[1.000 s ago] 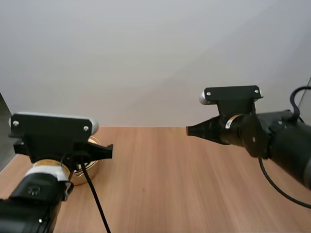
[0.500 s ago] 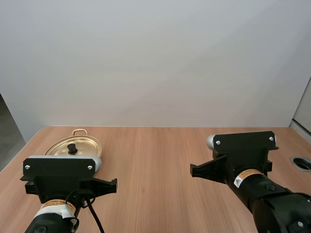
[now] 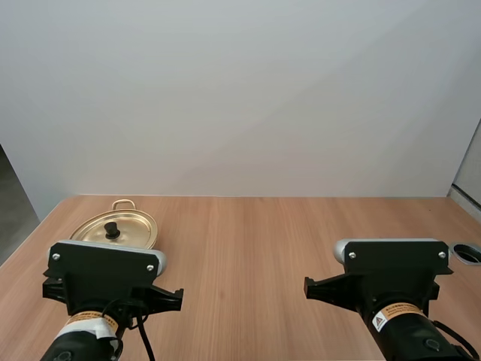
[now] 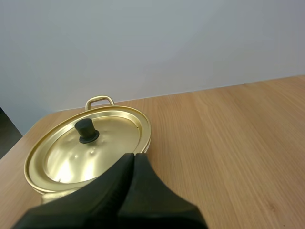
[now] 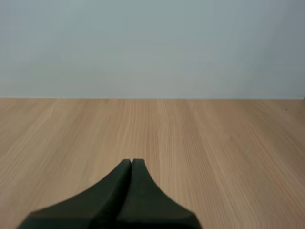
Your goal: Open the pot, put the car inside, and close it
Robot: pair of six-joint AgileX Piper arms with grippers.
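A gold pot stands at the table's far left, its lid on and flat, with a black knob in the middle and a loop handle at the back. My left gripper is shut on nothing, its tips just short of the lid's near rim. My right gripper is shut on nothing too, over bare wood. In the high view both arms sit low at the near edge, the left arm in front of the pot and the right arm far to its right.
A round hole is set in the wooden table at its right edge. A plain pale wall stands behind the table.
Both arms have pulled back toward the near edge and dropped lower. The left arm no longer covers the pot, and the lid is on it.
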